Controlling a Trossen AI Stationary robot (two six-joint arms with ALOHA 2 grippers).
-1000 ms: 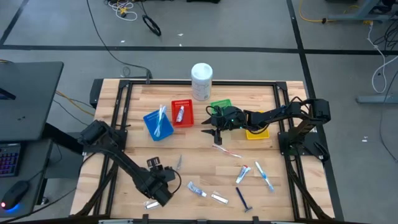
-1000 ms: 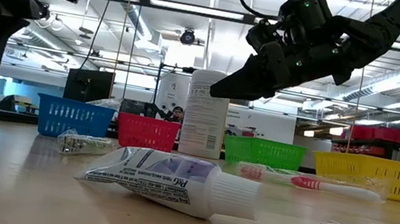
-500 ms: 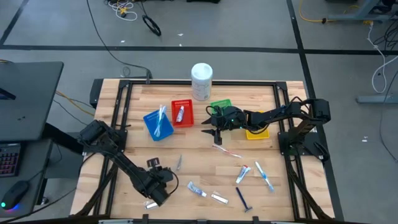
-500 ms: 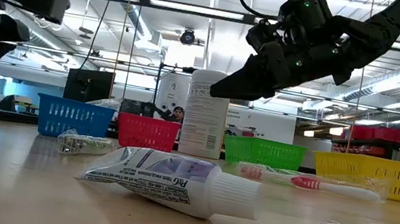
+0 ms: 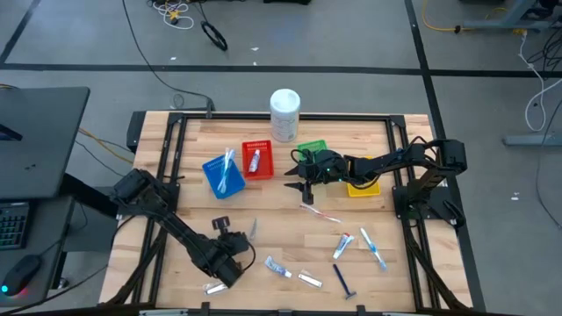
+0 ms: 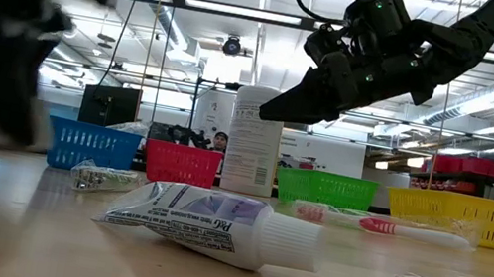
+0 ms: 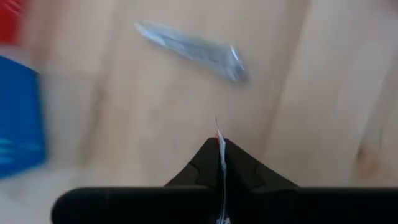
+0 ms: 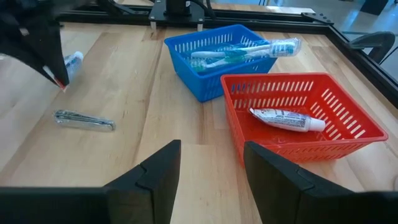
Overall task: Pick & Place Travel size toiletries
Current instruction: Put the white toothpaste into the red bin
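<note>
Moved sideways since before, left claw (image 7: 221, 144) pinches a thin flat sachet (image 7: 219, 134); right claw (image 8: 205, 168) spread.

Blue basket (image 5: 222, 175), red basket (image 5: 257, 159), white tub (image 5: 284, 114) on table (image 5: 290, 233).

Bright, even overhead light; ceiling strip lights glare in low view. Left wrist view heavily motion-blurred, w/ silvery sachet (image 7: 189, 48) smeared. Left arm a dark blur in low view. Shadows soft.

I see blue basket (image 8: 219, 59), red basket (image 8: 305, 112), green basket (image 5: 313, 147), yellow basket (image 6: 456, 216); pale wood bench (image 5: 281, 224); white tub (image 5: 284, 114).
</note>
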